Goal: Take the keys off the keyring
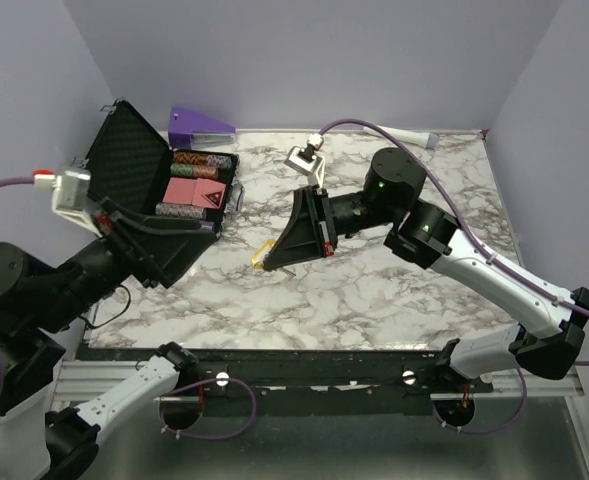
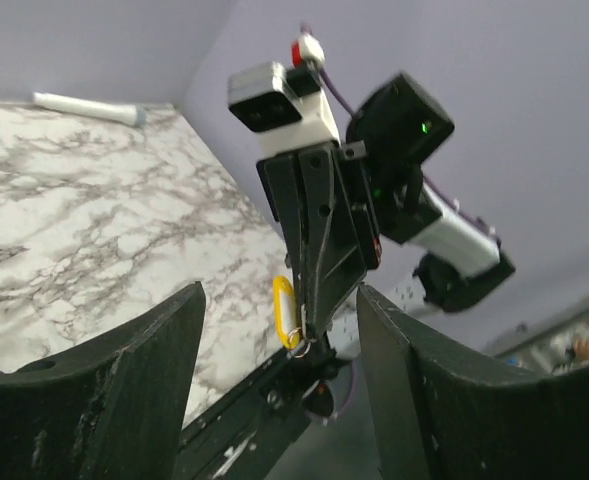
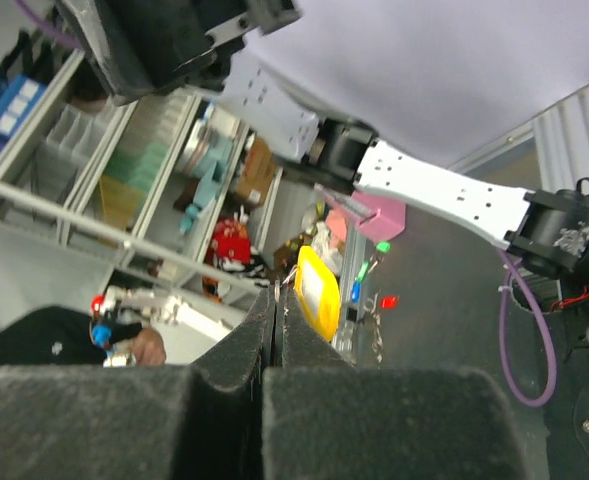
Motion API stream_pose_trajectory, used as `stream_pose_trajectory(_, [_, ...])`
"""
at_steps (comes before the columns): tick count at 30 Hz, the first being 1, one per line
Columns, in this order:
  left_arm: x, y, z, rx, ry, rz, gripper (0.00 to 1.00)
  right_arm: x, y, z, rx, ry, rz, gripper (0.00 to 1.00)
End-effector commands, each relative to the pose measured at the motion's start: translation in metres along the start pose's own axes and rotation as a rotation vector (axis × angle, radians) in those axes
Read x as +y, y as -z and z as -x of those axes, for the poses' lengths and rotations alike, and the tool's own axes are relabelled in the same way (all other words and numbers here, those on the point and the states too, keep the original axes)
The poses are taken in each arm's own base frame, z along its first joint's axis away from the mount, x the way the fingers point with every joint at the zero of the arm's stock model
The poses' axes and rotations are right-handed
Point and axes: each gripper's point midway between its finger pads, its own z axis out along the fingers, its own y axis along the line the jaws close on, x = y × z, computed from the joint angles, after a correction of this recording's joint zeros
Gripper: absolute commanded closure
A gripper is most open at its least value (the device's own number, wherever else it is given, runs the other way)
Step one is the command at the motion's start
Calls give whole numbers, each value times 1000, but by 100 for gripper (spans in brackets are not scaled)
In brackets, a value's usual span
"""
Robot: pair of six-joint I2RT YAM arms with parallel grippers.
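A small yellow key tag hangs from a thin metal keyring point(image 2: 304, 345) high above the middle of the marble table. My right gripper point(image 1: 286, 258) is shut, and its fingertips pinch the keyring. In the right wrist view the yellow piece point(image 3: 317, 292) sits just right of the closed right gripper point(image 3: 277, 296). My left gripper point(image 2: 277, 292) is open and holds nothing. Its fingers point(image 2: 124, 390) frame the yellow piece point(image 2: 286, 310) from a distance. From above, the left gripper point(image 1: 164, 250) is to the left of the keyring, in front of the black case.
An open black case point(image 1: 124, 150) with stacked chips stands at the back left, with a purple wedge point(image 1: 199, 125) behind it. A white cylinder with a grey tip point(image 1: 409, 135) lies at the far edge. A small white-and-grey object point(image 1: 304, 158) sits behind the right gripper.
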Motion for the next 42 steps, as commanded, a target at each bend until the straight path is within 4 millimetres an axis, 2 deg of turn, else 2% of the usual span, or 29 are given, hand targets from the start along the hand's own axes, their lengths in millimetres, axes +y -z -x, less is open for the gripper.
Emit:
stream_pose_trajectory(1, [-32, -12, -37, 240, -140, -273, 27, 34, 15, -19, 123, 77, 115, 99])
stream_pose_trajectory(5, [-42, -18, -50, 303, -112, -377, 27, 46, 18, -21, 124, 86, 174, 99])
stream_pose_trajectory(9, [-39, -32, -62, 363, -39, -399, 27, 46, 19, -22, 128, 83, 176, 99])
stream_pose_trajectory(13, [-27, -43, -71, 413, 10, -347, 39, 46, 19, -23, 127, 82, 174, 99])
stream_pose_trajectory(19, [-31, -49, -80, 483, 65, -389, 46, 45, 19, -22, 126, 78, 165, 99])
stream_pose_trajectory(21, [-32, -52, -85, 527, 87, -409, 55, 45, 19, -22, 125, 83, 159, 99])
stream_pose_trajectory(23, [-34, -52, -88, 552, 105, -427, 59, 44, 19, -22, 133, 78, 149, 99])
stream_pose_trajectory(32, [-45, -44, -94, 637, 160, -510, 62, 43, 18, -20, 132, 92, 140, 99])
stream_pose_trajectory(35, [-49, -41, -93, 655, 169, -524, 66, 44, 18, -20, 134, 94, 143, 99])
stream_pose_trajectory(36, [-49, -39, -94, 663, 173, -529, 68, 43, 17, -19, 131, 96, 141, 99])
stream_pose_trajectory(41, [-50, -39, -94, 688, 205, -518, 99, 42, 17, -20, 136, 93, 137, 99])
stream_pose_trajectory(42, [-51, -39, -94, 686, 210, -515, 100, 39, 17, -19, 133, 90, 129, 99])
